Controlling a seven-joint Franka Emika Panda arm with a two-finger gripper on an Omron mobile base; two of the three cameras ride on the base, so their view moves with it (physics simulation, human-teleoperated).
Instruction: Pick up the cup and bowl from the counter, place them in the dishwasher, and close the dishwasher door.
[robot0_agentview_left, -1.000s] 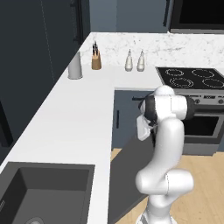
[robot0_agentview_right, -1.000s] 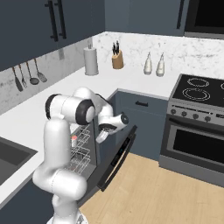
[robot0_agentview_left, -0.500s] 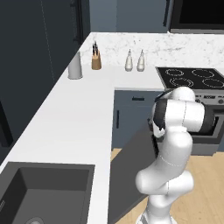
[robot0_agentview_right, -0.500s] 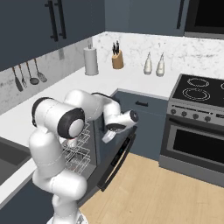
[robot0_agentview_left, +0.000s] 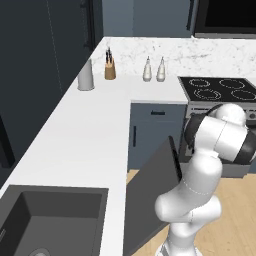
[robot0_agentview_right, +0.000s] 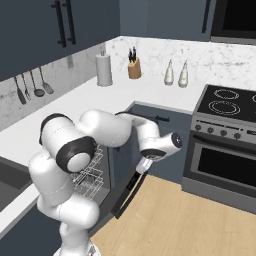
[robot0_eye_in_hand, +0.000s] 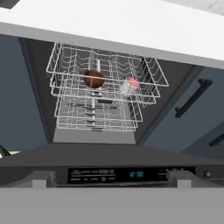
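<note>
Inside, the bowl (robot0_eye_in_hand: 93, 78) and cup (robot0_eye_in_hand: 128, 85) sit apart in the dishwasher (robot0_eye_in_hand: 98, 94) rack. The gripper (robot0_agentview_right: 143, 165) (fingers spread wide, holding nothing) sits against the half-raised dishwasher door (robot0_agentview_left: 155, 187).

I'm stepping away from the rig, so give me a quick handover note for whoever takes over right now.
Gripper: open, empty, at the top edge of the dishwasher door.
Bowl and cup: both in the upper wire rack of the dishwasher, bowl to the left in the hand view.
Done: both items loaded.
Left: the door is partly raised, not shut; push it closed.
</note>
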